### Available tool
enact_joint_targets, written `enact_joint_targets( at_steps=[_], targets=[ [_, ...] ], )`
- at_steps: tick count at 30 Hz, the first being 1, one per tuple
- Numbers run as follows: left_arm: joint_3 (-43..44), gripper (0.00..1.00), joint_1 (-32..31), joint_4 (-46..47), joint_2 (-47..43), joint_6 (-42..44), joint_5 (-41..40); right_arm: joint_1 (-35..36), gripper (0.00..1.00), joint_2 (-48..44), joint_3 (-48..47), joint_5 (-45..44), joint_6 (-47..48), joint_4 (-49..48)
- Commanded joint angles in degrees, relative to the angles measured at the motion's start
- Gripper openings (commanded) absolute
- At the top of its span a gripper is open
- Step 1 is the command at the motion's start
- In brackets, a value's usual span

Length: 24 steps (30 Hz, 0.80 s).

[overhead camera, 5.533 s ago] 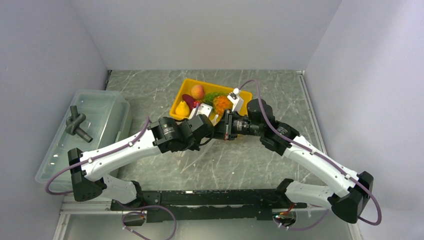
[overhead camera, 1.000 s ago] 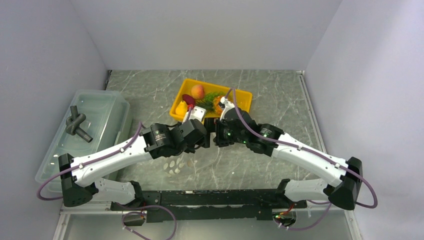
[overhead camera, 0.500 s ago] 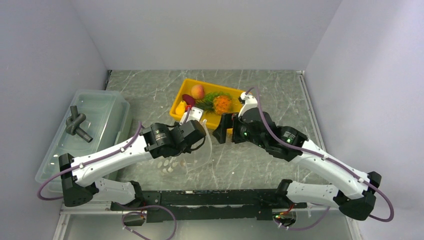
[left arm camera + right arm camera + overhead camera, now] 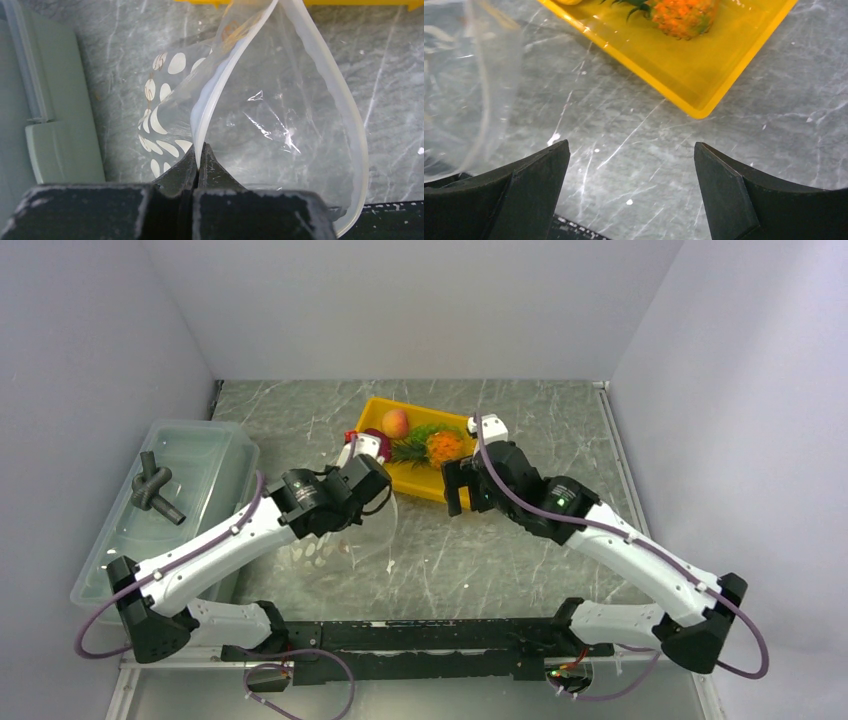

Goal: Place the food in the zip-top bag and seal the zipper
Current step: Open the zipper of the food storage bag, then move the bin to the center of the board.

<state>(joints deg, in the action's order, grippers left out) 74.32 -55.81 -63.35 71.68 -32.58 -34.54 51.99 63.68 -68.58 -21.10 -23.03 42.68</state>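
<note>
The zip-top bag (image 4: 345, 540), clear with white dots, hangs from my left gripper (image 4: 378, 502) in front of the yellow tray (image 4: 490, 430). In the left wrist view the gripper (image 4: 200, 152) is shut on the zipper (image 4: 220, 85), and the bag (image 4: 270, 115) gapes open with nothing inside. The food lies in the tray: an orange pineapple (image 4: 440, 447), a peach-coloured fruit (image 4: 395, 423) and a dark red piece (image 4: 375, 437). My right gripper (image 4: 455, 488) is open just right of the bag. Its wrist view shows the gripper (image 4: 631, 144) holding nothing above the table, the pineapple (image 4: 681, 15) ahead and the bag (image 4: 469, 85) at left.
A translucent lidded bin (image 4: 190, 500) stands at the left with a dark grey pipe fitting (image 4: 152, 488) on its lid; its edge (image 4: 55, 110) lies close beside the bag. The tray's near corner (image 4: 701, 110) is just ahead of my right gripper. Grey walls enclose the table.
My right gripper has pulled back to the right, away from the bag's mouth. My left arm has carried the bag back and to the left, nearer the tray. The pineapple stays in the tray.
</note>
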Motion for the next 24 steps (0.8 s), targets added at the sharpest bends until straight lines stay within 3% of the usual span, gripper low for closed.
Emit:
enact_joint_targets(
  at_steps=[1,5,8,15,24],
  targets=[
    [1.7,0.00,3.2,0.4,-3.3,3.0,-1.4,-6.3,1.00,3.0,-0.4,5.3,6.3,-5.8],
    [0.8,0.00,5.7,1.4,-5.4,4.4,-1.4,-9.8,0.98,6.3,0.0,9.7,7.6,-8.7],
    [-1.1,0.00,7.4,3.0,-7.4,5.6,-1.2,-10.8,0.91,9.1,-0.2,14.5,9.3,-10.7],
    [-6.1,0.00,10.2,7.1,-11.6,8.1,0.4,-11.0,0.77,17.7,-6.4,16.4,11.9,-8.5],
    [-9.6,0.00,10.7,9.5,-14.7,9.4,2.9,-11.0,0.74,27.8,-13.1,18.0,14.8,-7.4]
  ],
)
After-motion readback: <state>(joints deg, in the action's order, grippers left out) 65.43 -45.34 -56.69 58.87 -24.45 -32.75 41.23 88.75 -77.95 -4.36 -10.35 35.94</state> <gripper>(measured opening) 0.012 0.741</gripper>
